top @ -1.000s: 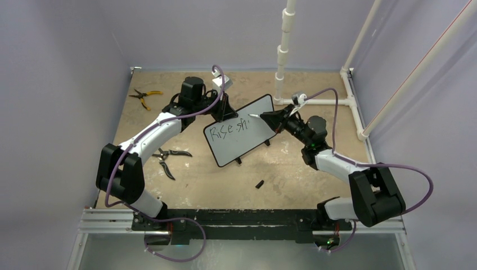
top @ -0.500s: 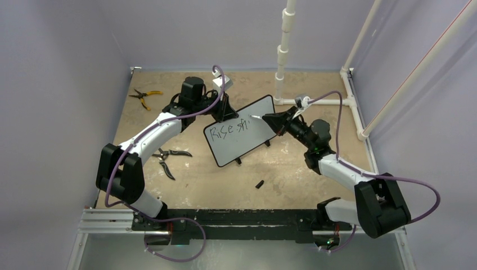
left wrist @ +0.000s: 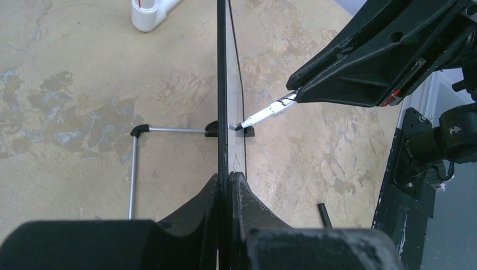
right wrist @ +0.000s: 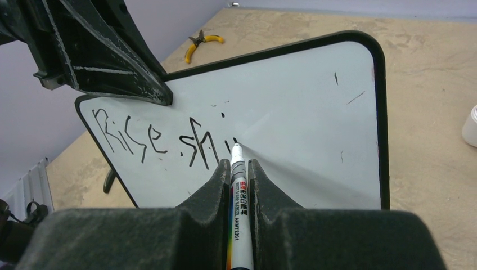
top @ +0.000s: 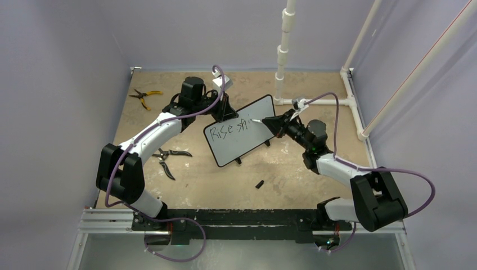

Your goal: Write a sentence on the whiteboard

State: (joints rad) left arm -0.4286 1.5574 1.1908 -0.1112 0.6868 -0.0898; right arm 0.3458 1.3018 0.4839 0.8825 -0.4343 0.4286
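Left gripper (left wrist: 224,179) grips whiteboard (right wrist: 304,112) edge; right gripper (right wrist: 234,169) grips marker (right wrist: 239,197), tip against whiteboard beside lettering (right wrist: 163,140) "Rise shi"

The whiteboard (right wrist: 292,101) looks smooth and glossy, its frame (right wrist: 381,112) black plastic; the counter (left wrist: 73,84) is matt, rough, stained.

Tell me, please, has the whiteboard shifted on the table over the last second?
No. The whiteboard has stayed put: its far right corner sits just as close to the white pipe as before.
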